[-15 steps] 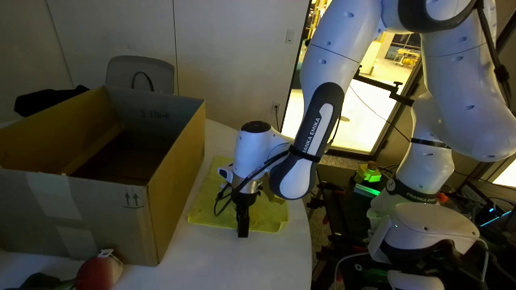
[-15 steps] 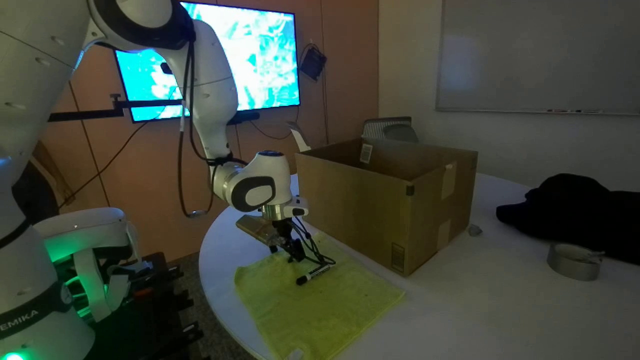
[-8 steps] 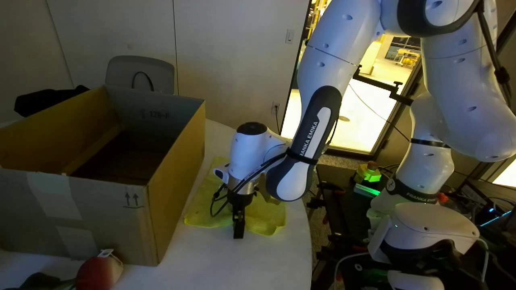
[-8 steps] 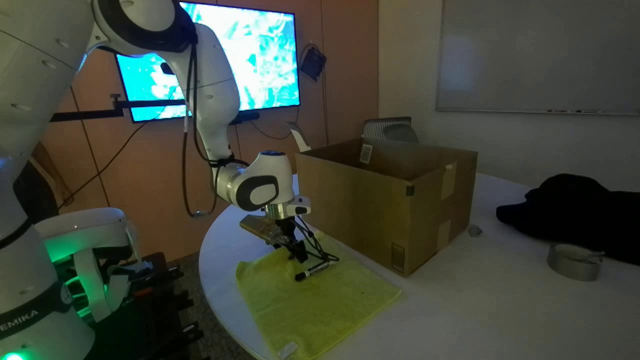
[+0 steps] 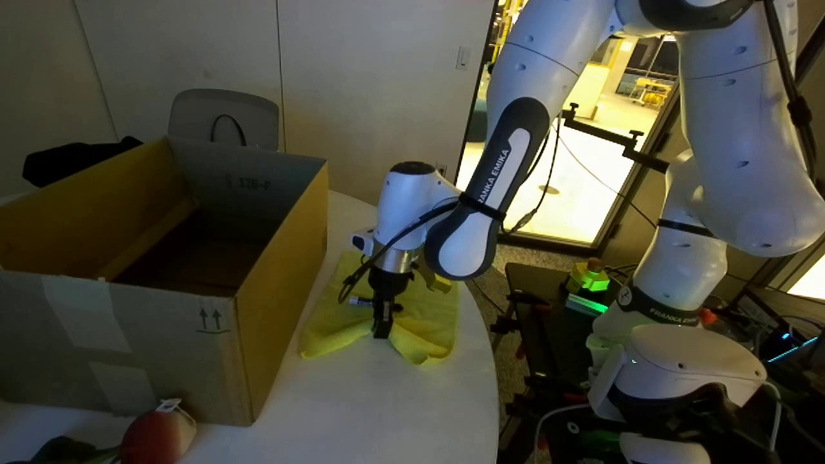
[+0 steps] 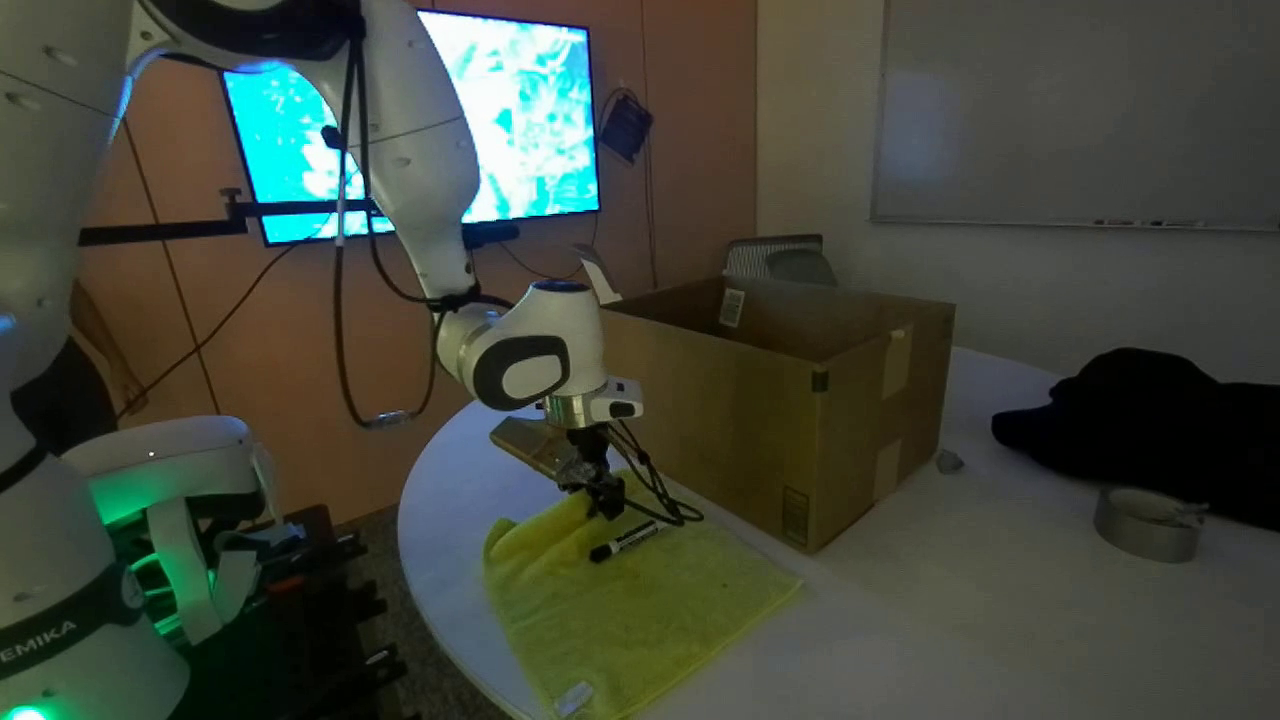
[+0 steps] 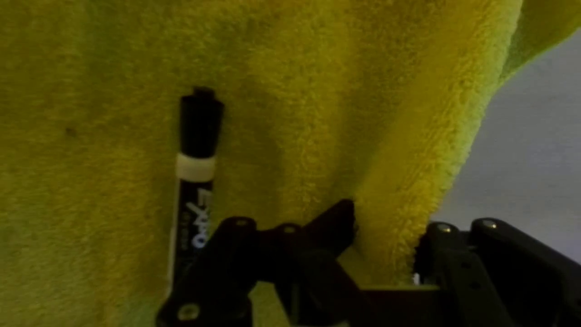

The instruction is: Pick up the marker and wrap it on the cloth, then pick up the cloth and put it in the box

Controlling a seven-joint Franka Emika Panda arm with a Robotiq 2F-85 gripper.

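Observation:
The yellow cloth (image 6: 690,600) is spread on the table, its near edge pulled up into folds. My gripper (image 5: 382,330) is shut on that edge; in the wrist view the raised fold runs between the fingertips of my gripper (image 7: 386,240). On the cloth lies the marker (image 6: 628,540), black with a white band. In the wrist view the marker (image 7: 195,195) is left of the jaws, apart from the grip, its lower end hidden behind a finger. The open cardboard box (image 5: 283,251) stands beside the cloth; in an exterior view its side wall (image 6: 720,420) rises behind the gripper.
A red and white object (image 5: 158,438) lies by the box's corner. A grey roll of tape (image 6: 1148,525) and a black heap of fabric (image 6: 1140,425) are beyond the box. The round table's edge (image 5: 493,361) runs close to the cloth on the robot's side.
My gripper has gone from open to shut on the cloth's edge. It has risen and moved in over the cloth, drawing the edge up into folds. The marker stays on the cloth.

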